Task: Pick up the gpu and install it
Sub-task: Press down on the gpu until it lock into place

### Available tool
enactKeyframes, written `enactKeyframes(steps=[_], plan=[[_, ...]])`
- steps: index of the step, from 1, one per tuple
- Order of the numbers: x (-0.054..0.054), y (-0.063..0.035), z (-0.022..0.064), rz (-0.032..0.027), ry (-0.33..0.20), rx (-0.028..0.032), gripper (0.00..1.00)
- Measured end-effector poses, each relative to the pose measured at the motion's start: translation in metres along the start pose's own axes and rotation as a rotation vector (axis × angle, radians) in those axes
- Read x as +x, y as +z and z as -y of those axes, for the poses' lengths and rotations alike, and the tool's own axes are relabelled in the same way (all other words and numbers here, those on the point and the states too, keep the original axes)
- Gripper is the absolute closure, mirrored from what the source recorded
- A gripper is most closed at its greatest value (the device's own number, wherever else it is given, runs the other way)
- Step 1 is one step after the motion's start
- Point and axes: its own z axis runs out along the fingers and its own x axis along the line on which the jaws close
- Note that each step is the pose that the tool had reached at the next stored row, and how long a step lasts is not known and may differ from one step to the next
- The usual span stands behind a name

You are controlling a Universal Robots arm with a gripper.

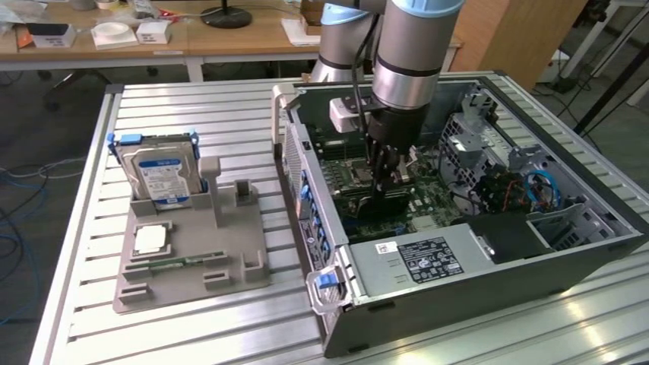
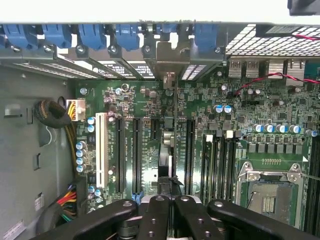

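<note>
The gripper [image 2: 167,200] is down inside the open computer case [image 1: 568,251], its black fingers [image 2: 152,217] drawn together at the top edge of the gpu [image 2: 167,150], which stands on edge beneath them. From the wrist view the card runs away from the fingers toward the rear slot brackets [image 2: 172,52], apparently over a motherboard [image 2: 220,130] slot, though seating is unclear. On the exterior view's left, well apart, the hard drive [image 1: 160,173] stands upright in the grey holder [image 1: 193,258].

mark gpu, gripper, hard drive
gpu [image 2: 168,150], wrist view, thin top edge.
gripper [image 2: 168,212], wrist view, between fingertips.
hard drive [image 1: 160,176], exterior view, blue-white label.
</note>
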Motion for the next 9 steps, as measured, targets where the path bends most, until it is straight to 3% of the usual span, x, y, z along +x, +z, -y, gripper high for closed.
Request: enactKeyframes(steps=[4, 5, 6, 7, 9], plan=[[0.0, 0.0, 0.0, 0.0, 0.001, 0.0, 0.89], [-0.0002, -0.0002, -0.0015, -0.0016, 0.001, 0.0058, 0.89], [-0.0014, -0.0002, -0.0021, -0.0081, 0.001, 0.0171, 0.89], [-0.0016, 0.0, -0.0035, -0.0099, 0.002, 0.0282, 0.89], [-0.0016, 0.0028, -0.0038, -0.0119, 0.002, 0.0303, 0.89]])
